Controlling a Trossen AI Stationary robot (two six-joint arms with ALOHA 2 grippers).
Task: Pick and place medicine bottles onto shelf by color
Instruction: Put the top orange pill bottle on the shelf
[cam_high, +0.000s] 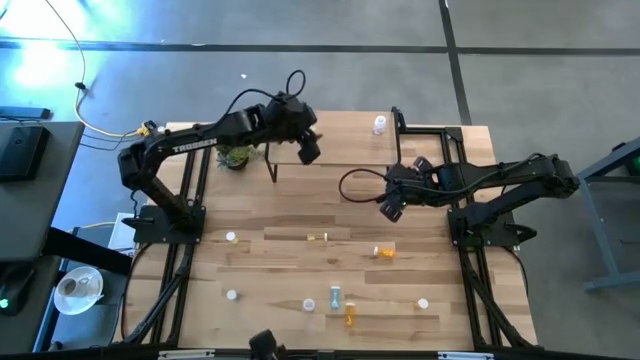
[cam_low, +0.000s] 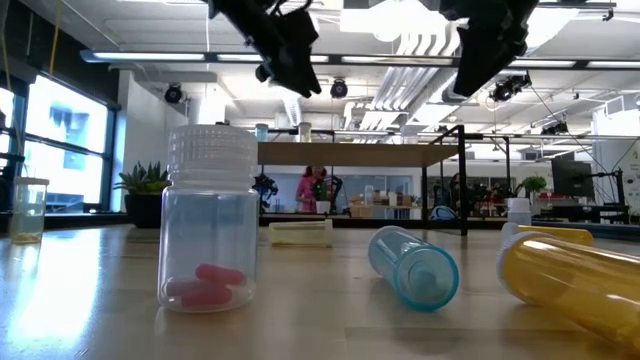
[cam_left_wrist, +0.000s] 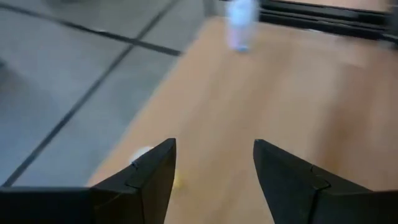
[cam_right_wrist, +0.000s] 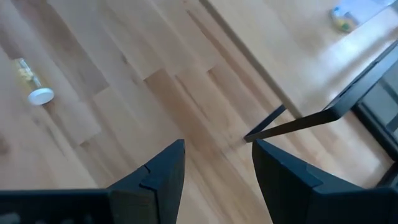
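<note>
Bottles (cam_high: 336, 297) scattered on near tabletop; three bottles (cam_high: 379, 124) upright on shelf (cam_high: 345, 140).

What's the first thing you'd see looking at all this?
Two dark robot arms hang over the wooden table, the left claw and the right claw both open and empty. Up close stands a clear bottle with pink pills inside, and little bottles lie scattered about.

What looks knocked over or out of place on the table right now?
Several bottles lie on their sides instead of standing: a blue bottle and a yellow bottle close to the low camera, while the clear bottle beside them stands upright. Nothing looks spilled. Both grippers, left and right, are open and empty.
</note>
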